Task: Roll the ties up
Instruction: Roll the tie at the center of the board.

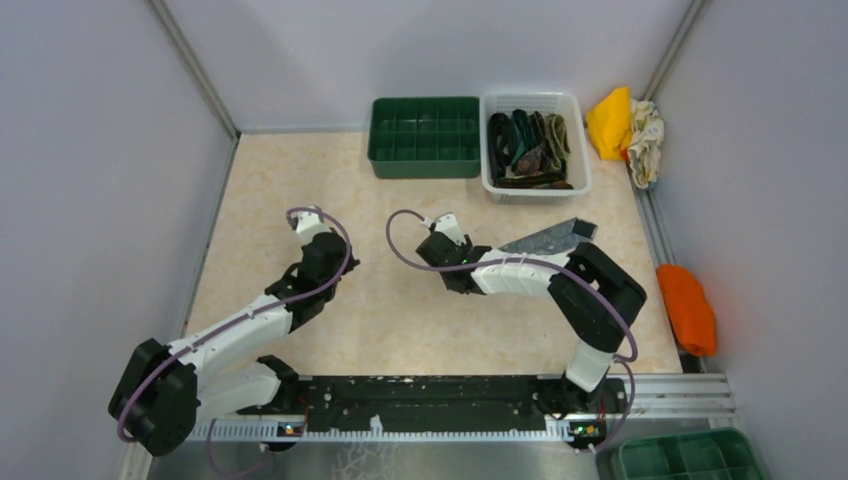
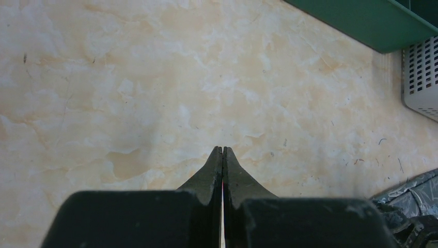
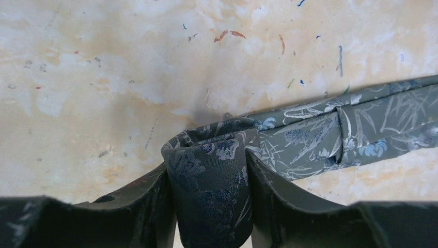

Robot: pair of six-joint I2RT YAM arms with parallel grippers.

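Tabletop (image 1: 290, 190): beige marble-pattern surface, speckled with lint and thread bits. Enclosed on three sides by plain pale grey walls (image 1: 90, 150); aluminium posts (image 1: 197, 65) at back corners. Lighting even, diffuse, soft shadows.

Your top view sits high at the near edge, looking down over the whole table (image 1: 400, 320). Both wrist views hang close above it, angled forward. Left shares the tray (image 2: 372, 20) and basket (image 2: 421, 77) with top; right shares the tie (image 3: 320, 134).
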